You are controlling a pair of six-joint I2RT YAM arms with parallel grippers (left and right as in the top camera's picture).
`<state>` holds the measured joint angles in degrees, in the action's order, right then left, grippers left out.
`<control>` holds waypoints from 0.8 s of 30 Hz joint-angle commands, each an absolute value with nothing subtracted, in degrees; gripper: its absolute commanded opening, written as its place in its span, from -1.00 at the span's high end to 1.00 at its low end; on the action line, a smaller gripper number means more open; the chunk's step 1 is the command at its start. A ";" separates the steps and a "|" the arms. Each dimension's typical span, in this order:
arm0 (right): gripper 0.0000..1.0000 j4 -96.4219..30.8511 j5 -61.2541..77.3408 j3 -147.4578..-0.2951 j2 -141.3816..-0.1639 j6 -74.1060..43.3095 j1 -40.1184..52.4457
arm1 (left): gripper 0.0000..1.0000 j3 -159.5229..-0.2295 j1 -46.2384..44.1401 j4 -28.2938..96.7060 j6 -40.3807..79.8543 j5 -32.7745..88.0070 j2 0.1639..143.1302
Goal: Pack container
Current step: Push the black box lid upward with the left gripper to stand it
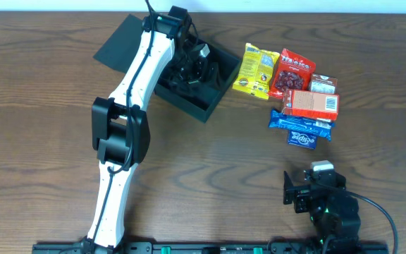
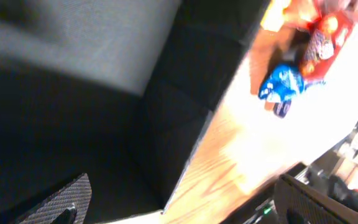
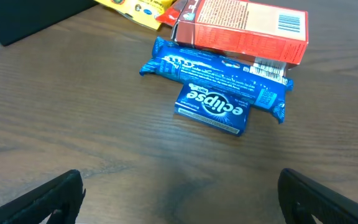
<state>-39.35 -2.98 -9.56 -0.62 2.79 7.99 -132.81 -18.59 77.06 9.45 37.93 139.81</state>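
Nearest, the right tool (image 3: 179, 179) sits low over the worktop (image 1: 210, 162), its jaws wide apart and holding nothing. Just beyond lie six snacks in one cluster: one blue gum pack (image 3: 215, 109), one blue bar (image 3: 216, 73) touching it, one orange-red carton (image 3: 241, 28) resting partly on the bar, then one red packet (image 1: 291, 70), one small packet (image 1: 323, 83) and one yellow packet (image 1: 254, 69). Farther left stands the one container (image 1: 186, 104), with its lid flap (image 1: 122, 44) open. The left tool (image 1: 194, 65) is above it, spread wide, and hides much of the inside.

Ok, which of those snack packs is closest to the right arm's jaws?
The small blue Eclipse pack: it lies at the front of the pile, ahead of the long blue wrapper and the orange-red carton.
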 commanded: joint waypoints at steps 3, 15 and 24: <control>-0.99 -39.42 -2.94 -9.08 -0.32 3.29 7.57 | -0.94 -133.95 -18.28 76.58 27.42 25.34 137.58; -0.98 -39.42 -2.94 -9.08 -0.32 3.29 7.57 | -0.77 -134.50 -23.22 77.47 49.12 5.37 132.64; -0.98 -39.42 -2.94 -9.08 -0.32 3.29 7.57 | -0.31 -133.01 -23.99 82.43 59.27 2.37 133.67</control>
<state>-39.38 -2.96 -9.56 -0.62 2.79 7.99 -133.27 -24.14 82.06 54.94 4.60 133.12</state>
